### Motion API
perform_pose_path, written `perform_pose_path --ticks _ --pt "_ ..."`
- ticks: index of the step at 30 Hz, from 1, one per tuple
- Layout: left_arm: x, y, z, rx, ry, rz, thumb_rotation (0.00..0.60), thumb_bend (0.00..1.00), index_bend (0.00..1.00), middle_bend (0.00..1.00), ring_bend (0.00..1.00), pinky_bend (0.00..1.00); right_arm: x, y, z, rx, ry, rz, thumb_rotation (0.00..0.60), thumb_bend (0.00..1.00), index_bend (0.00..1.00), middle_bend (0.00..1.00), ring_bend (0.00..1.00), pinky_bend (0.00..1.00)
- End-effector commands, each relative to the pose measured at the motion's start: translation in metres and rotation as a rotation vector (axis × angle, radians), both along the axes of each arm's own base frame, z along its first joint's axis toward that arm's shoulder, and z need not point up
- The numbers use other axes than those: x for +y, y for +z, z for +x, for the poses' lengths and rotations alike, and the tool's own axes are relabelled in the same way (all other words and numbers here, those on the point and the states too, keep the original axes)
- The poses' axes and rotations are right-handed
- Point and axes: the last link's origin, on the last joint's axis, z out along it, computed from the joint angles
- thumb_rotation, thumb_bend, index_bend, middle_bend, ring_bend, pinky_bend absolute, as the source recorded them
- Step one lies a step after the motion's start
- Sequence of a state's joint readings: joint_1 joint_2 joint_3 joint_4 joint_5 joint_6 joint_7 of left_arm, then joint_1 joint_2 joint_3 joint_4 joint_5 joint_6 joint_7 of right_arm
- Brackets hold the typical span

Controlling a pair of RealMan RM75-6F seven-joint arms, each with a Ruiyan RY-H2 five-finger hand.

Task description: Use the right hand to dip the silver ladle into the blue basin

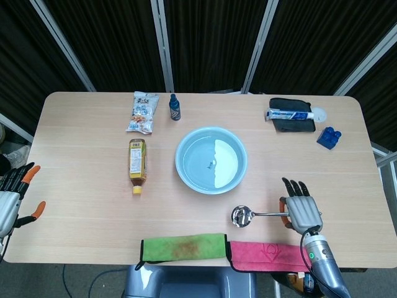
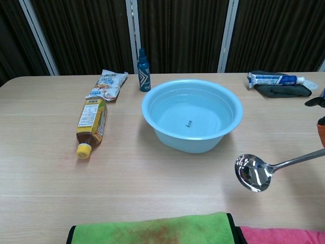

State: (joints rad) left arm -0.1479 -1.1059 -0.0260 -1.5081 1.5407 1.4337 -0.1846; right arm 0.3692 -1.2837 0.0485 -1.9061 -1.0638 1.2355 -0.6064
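The blue basin [image 1: 211, 159] [image 2: 191, 121] stands mid-table with water in it. My right hand [image 1: 301, 212] grips the handle of the silver ladle [image 1: 243, 216] [image 2: 254, 172] near the table's front right. The ladle is lifted off the table, its bowl pointing left, and hangs to the front right of the basin, apart from it. In the chest view only an edge of the right hand [image 2: 320, 127] shows at the frame's right border. My left hand [image 1: 13, 195] hovers off the table's left edge, fingers apart, holding nothing.
A tea bottle [image 1: 137, 164] lies left of the basin. A snack bag [image 1: 142, 112] and a small blue bottle [image 1: 175, 107] sit behind it. A toothpaste tube on a dark cloth [image 1: 289, 114] and a blue block [image 1: 329, 136] are far right. Green [image 1: 183, 246] and pink [image 1: 260, 255] towels line the front edge.
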Motion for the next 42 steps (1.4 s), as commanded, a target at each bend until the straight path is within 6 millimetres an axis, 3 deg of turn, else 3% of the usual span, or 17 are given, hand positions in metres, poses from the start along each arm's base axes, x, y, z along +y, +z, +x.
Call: perform_pose_path --ticks 1,13,22,31,42 --pt "0.0 0.0 0.0 0.002 0.0 0.001 0.575 0.38 0.0 0.0 0.0 0.0 -0.002 0.01 0.008 0.017 0.015 -0.001 0.6 0.81 0.67 0.01 0.0 0.0" --pt "0.002 -0.002 -0.001 0.007 0.012 0.0 0.579 0.38 0.0 0.0 0.0 0.0 -0.024 0.044 0.039 0.058 0.031 0.01 0.6 0.81 0.68 0.01 0.0 0.0" --pt "0.002 -0.001 -0.002 0.004 0.019 0.014 0.58 0.38 0.0 0.0 0.0 0.0 -0.046 0.059 0.076 0.08 0.057 0.027 0.6 0.81 0.68 0.02 0.0 0.0" --pt "0.005 0.002 -0.005 0.001 0.038 0.028 0.578 0.38 0.0 0.0 0.0 0.0 -0.069 0.046 0.109 0.107 0.074 0.079 0.6 0.81 0.68 0.02 0.0 0.0" --pt "0.011 0.007 -0.013 -0.009 0.079 0.05 0.578 0.38 0.0 0.0 0.0 0.0 -0.102 0.013 0.148 0.135 0.091 0.119 0.6 0.81 0.67 0.02 0.0 0.0"
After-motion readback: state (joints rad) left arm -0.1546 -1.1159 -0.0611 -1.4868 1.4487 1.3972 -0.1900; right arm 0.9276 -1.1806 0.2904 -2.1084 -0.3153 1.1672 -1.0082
